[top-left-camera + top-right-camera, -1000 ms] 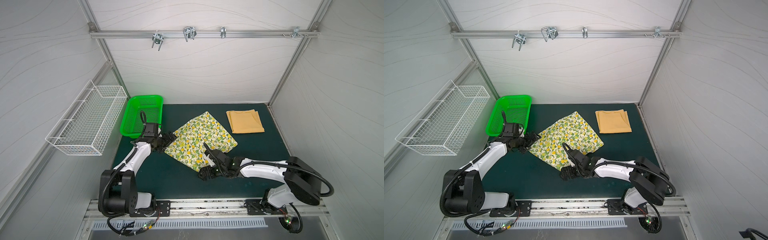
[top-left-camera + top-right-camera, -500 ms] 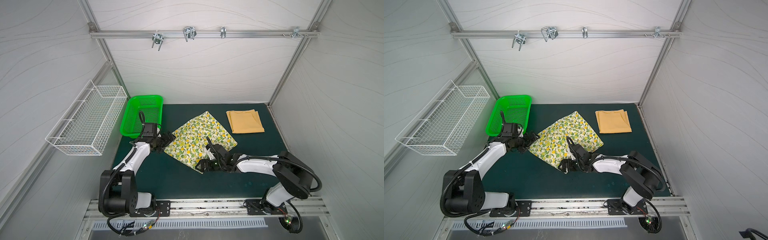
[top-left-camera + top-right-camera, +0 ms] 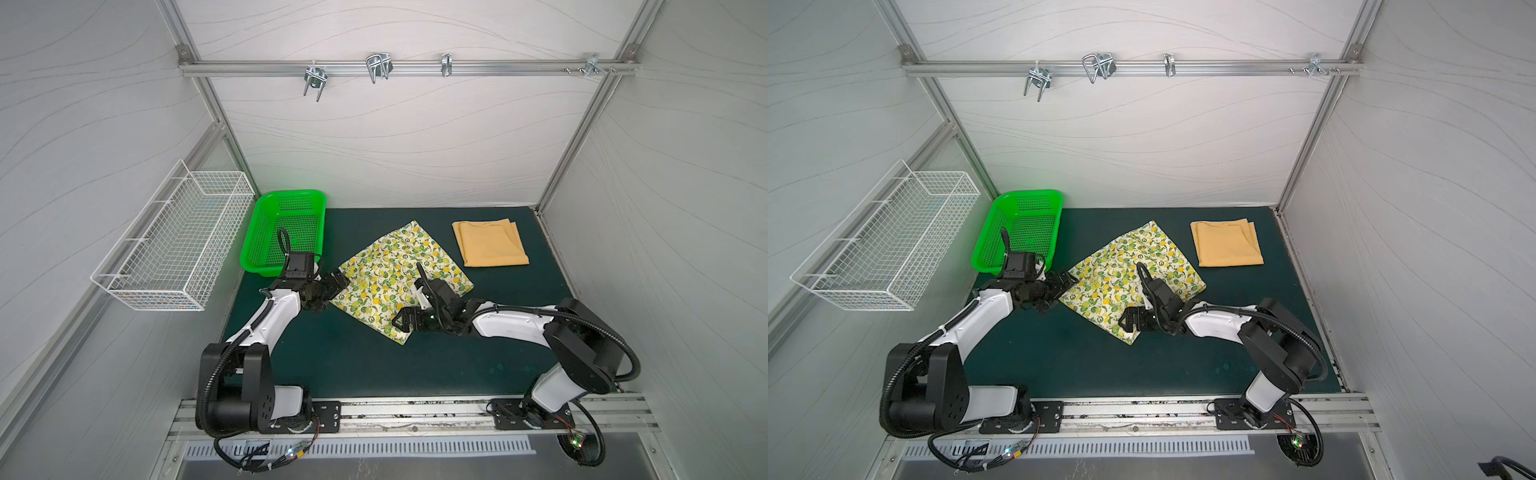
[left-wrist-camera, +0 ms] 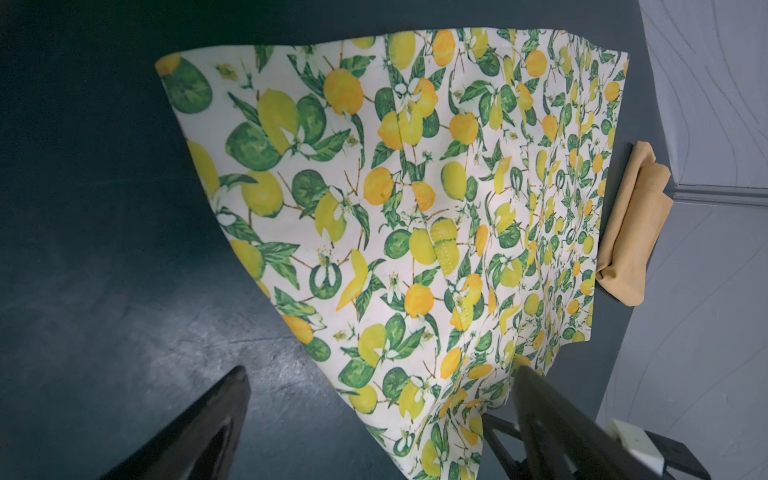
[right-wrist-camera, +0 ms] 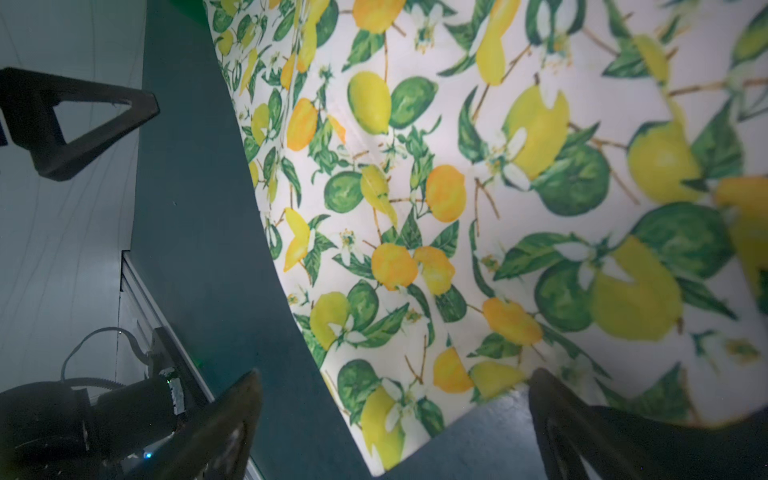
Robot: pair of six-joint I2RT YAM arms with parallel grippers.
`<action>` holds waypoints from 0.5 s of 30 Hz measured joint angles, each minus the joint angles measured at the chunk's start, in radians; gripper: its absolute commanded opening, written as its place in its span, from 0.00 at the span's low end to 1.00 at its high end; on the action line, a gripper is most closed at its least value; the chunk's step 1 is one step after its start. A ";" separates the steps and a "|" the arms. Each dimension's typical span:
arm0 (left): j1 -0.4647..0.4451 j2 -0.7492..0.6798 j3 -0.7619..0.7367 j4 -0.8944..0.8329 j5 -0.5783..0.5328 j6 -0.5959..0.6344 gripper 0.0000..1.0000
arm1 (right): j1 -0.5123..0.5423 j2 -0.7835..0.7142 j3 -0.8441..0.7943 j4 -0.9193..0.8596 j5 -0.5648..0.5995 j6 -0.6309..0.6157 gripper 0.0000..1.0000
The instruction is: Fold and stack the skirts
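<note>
On mat (image 3: 353,365), centre: lemon skirt (image 3: 395,270), flat. left gripper (image 4: 382,372) wide open, skirt's left edge between jaws. right gripper (image 5: 395,376) wide open, near corner between jaws. yellow skirt (image 3: 490,243) folded, far right, apart.

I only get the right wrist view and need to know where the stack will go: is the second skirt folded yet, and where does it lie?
Observer: Yes. The mustard skirt lies folded flat at the back right of the mat, apart from the lemon skirt.
Operator: I can see just a bit of the left gripper. Is it holding anything?
Observer: No. The left gripper has its jaws open astride the lemon skirt's left edge, closed on nothing.
Operator: Anything else on the mat?
Observer: A green basket stands at the back left corner.
</note>
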 measured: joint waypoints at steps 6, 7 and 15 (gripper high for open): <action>0.002 0.000 -0.026 0.023 -0.009 0.000 0.99 | -0.052 0.006 0.018 0.018 -0.002 0.000 0.98; 0.002 0.001 -0.030 0.023 -0.009 -0.001 0.99 | -0.057 0.010 0.027 0.018 -0.003 -0.001 0.97; 0.003 0.008 -0.035 0.028 -0.009 -0.003 0.99 | -0.059 -0.068 0.004 -0.031 0.048 -0.021 0.99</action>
